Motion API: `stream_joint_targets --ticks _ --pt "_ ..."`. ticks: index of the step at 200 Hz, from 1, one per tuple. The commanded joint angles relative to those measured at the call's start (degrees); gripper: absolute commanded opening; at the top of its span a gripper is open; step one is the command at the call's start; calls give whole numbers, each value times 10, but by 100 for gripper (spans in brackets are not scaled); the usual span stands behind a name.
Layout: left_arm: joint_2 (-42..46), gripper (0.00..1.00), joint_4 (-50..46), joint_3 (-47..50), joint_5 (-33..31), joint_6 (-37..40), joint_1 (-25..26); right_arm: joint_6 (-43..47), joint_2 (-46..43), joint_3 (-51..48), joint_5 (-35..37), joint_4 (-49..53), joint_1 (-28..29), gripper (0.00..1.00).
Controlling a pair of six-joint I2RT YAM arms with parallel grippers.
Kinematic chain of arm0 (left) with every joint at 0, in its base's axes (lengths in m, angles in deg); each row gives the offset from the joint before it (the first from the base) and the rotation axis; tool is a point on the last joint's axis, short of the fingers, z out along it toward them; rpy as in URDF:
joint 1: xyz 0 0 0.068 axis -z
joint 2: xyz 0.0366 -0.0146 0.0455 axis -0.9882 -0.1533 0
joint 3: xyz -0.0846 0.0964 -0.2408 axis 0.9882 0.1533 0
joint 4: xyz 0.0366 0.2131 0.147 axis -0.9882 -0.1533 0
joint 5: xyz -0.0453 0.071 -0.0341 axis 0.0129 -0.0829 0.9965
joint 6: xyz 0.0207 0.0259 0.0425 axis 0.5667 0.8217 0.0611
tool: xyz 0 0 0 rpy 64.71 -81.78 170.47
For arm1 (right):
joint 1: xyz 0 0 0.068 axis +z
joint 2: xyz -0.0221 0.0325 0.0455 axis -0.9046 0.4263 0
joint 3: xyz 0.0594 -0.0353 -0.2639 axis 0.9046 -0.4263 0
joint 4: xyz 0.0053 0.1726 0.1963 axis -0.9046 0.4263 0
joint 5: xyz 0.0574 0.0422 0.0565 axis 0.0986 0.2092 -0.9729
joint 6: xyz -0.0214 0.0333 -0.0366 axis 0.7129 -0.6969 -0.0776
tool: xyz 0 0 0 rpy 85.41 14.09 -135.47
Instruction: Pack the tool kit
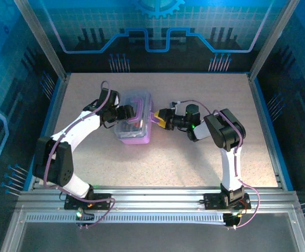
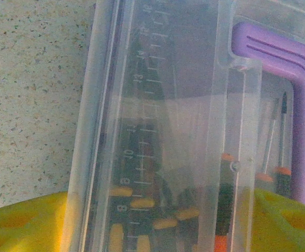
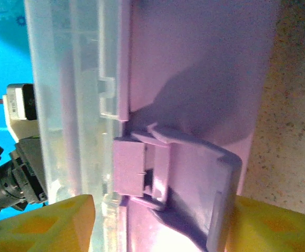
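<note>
Case held by left gripper; right gripper straddles latch.

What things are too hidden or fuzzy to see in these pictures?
- Left wrist view: how many black-and-orange thin-shafted screwdrivers lie inside; the cloudy clear plastic lid blurs them, and the bottom edge cuts them off.
- Top view: the small purple plastic case is too small to show its contents.
- Right wrist view: whether the purple plastic latch is snapped shut; it is too close and blurry.

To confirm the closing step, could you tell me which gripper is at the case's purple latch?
The right gripper: its yellow fingers flank the purple latch, whereas the left gripper straddles the clear lid.
</note>
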Motion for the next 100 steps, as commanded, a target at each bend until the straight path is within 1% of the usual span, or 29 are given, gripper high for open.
stream_joint_targets --ticks 1,42,71,100 --pt "-61 63 -145 46 -9 -17 4 11 -34 -7 -18 -18 -4 63" --pt "-64 63 -150 37 -13 -18 11 45 -57 -7 -18 34 -5 60" --pt "-67 63 -158 29 -25 -15 20 78 -79 -8 -15 80 -6 60" --pt "-75 64 -168 14 -39 -15 31 121 -105 -2 -9 156 -6 58"
